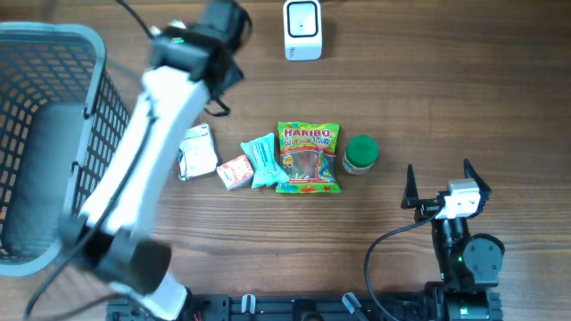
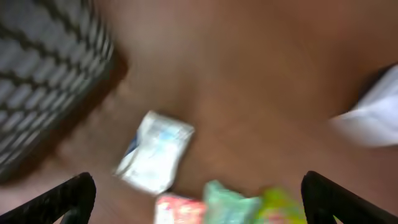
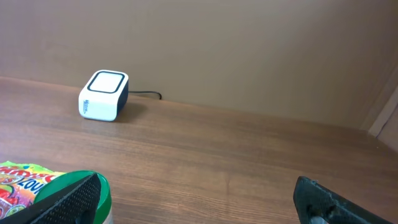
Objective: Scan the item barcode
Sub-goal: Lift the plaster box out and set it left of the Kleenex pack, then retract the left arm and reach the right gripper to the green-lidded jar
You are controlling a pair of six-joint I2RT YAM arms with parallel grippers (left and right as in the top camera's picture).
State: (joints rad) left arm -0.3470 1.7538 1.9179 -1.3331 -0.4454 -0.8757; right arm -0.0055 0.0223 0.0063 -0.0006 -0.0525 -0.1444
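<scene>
Left gripper (image 2: 200, 198) has its two dark fingers spread wide with nothing between them. It hangs over the table between the basket and the scanner, just beyond the white pouch. Its wrist view is blurred. Right gripper (image 1: 439, 171) is also spread wide and empty, low at the near right of the table, well apart from the goods.

The wooden table (image 1: 446, 89) carries everything. A grey mesh basket (image 1: 53, 37) stands at the far left edge.

The goods lie in a short row at mid-table. Largest is a green Haribo bag (image 1: 308, 157), lying flat with its printed face up. Left of it lies the white pouch (image 1: 196, 152), crumpled and tilted, with blue print along one side. It all but touches its neighbour in the row and is nearest the left arm. No barcode can be made out on it.

A teal packet (image 1: 265, 160) lies against the Haribo bag's left edge. The white scanner (image 1: 302, 29), a small box with a dark-rimmed window on top, sits at the far edge, well apart from the row. A green-lidded jar (image 1: 361, 153) stands just right of the Haribo bag. A small red and white box (image 1: 234, 171) touches the teal packet's left side.
</scene>
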